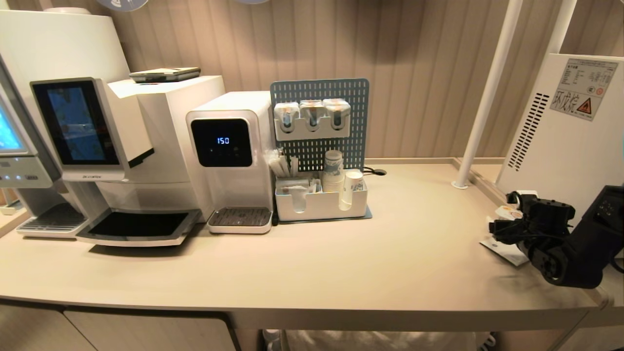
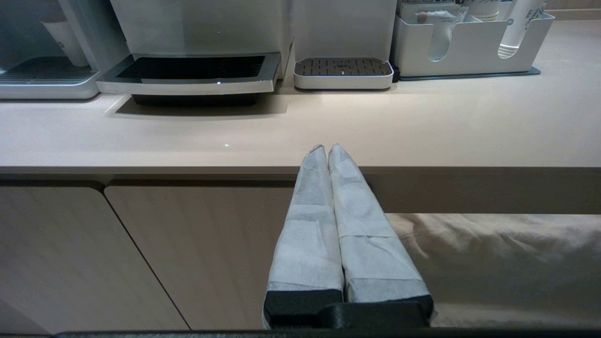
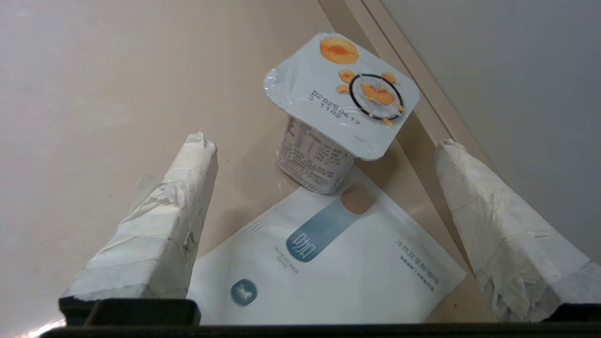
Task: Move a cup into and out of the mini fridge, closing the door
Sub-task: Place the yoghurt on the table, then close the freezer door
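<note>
1. Taped fingers (image 3: 164, 220) of my right pincer (image 3: 324, 141) sit closest to the wrist camera, spread wide apart and gripping nothing, one on each side of the cup (image 3: 328, 122) without touching it.
2. Between and just past those fingers, the cup stands upright on the counter (image 3: 94, 94), its foil lid with orange fruit marks facing up. Its base rests at the edge of a flat white leaflet (image 3: 328, 263) that lies on the counter.
3. From the head camera, my right pincer (image 1: 507, 219) is low over the right end of the counter (image 1: 390, 253), close beside the white appliance (image 1: 570, 126) with a vented side and a warning label. The cup (image 1: 508, 212) is mostly hidden there behind my arm.
4. I judge that appliance to be the mini fridge, though only its side shows; neither its door nor its shelves are in view, so I cannot tell whether the door is closed.
5. My left pincer (image 2: 327, 150) is parked below the counter's front edge, fingers pressed together and empty.
6. As for progress: the cup is out on the counter, free of my grip. Whether it is waiting to go in or has come out, nothing here settles. The door is the part I cannot check.
</note>
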Motion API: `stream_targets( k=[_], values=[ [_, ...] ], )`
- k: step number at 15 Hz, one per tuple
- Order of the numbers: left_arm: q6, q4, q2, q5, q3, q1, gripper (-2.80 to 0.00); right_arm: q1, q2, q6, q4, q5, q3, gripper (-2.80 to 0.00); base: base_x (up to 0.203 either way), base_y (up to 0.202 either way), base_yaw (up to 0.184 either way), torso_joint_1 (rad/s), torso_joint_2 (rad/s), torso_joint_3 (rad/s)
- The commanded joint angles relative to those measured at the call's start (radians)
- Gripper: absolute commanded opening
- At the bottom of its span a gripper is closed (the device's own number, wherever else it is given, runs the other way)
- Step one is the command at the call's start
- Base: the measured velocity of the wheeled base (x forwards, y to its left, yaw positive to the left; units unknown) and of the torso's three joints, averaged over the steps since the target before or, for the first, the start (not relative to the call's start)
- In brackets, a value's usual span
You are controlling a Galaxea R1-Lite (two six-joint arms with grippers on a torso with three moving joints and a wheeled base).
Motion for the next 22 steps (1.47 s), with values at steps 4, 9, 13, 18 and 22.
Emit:
stream_targets(
  k=[4, 9, 13, 18, 22],
  values=[
    [-0.001, 0.000, -0.002, 0.000, 0.001, 0.000, -2.80, 0.043, -0.381, 0.038, -0.025, 0.019, 0.246, -2.80, 0.000, 0.000, 0.000, 0.000, 0.00, 0.000],
    [-0.001, 0.000, -0.002, 0.000, 0.001, 0.000, -2.80, 0.125, -0.944, 0.080, 0.094, 0.037, 0.507, -2.80, 0.000, 0.000, 0.000, 0.000, 0.00, 0.000],
    [-0.001, 0.000, -0.002, 0.000, 0.001, 0.000, -2.80, 0.160, -1.540, 0.162, 0.712, 0.037, 0.455, -2.80, 0.000, 0.000, 0.000, 0.000, 0.00, 0.000],
    [-0.003, 0.000, -0.002, 0.000, 0.001, 0.000, -2.80, 0.163, -2.061, 0.258, 1.538, 0.045, 0.236, -2.80, 0.000, 0.000, 0.000, 0.000, 0.00, 0.000],
    [-0.005, 0.000, -0.002, 0.000, 0.001, 0.000, -2.80, 0.200, -2.363, 0.232, 1.599, 0.107, 0.330, -2.80, 0.000, 0.000, 0.000, 0.000, 0.00, 0.000]
  ],
)
